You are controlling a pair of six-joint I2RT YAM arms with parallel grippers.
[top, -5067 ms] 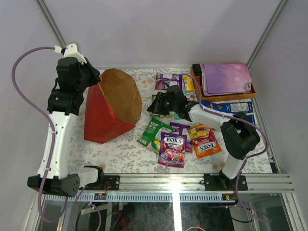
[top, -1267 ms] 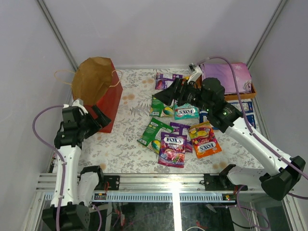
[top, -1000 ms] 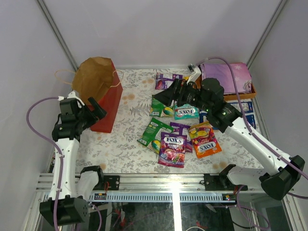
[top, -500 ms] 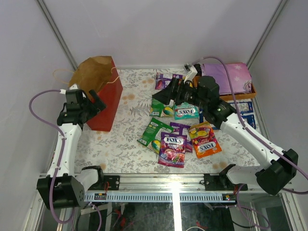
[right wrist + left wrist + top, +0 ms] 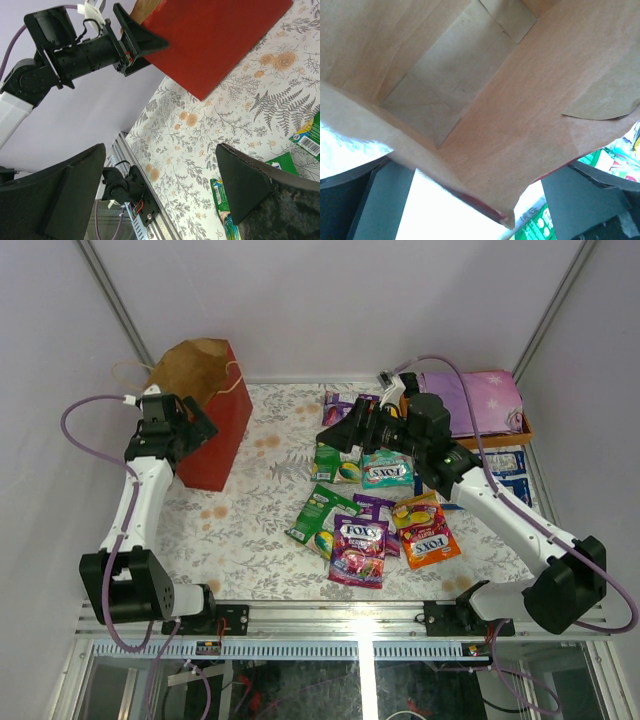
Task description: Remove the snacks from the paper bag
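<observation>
saw on the bench [image 5: 250, 530] the paper bag [image 5: 222, 440] upright at far left, seemingly empty, snacks [image 5: 358, 545] spread mid-bench, left claw [image 5: 198, 425] open astride its rim, right claw [image 5: 336, 430] open and empty above them; feared toppling or tearing it with a careless tug there.

Left arm raised and bent, left gripper [image 5: 196, 422] spread wide, right arm stretched forward, right gripper [image 5: 340, 428] spread wide

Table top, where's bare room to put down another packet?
Free: the wide strip between the paper bag and the snacks, running to the near edge. Crowded: the right half, with overlapping packets, the right gripper above them, and the tray at the far corner.
</observation>
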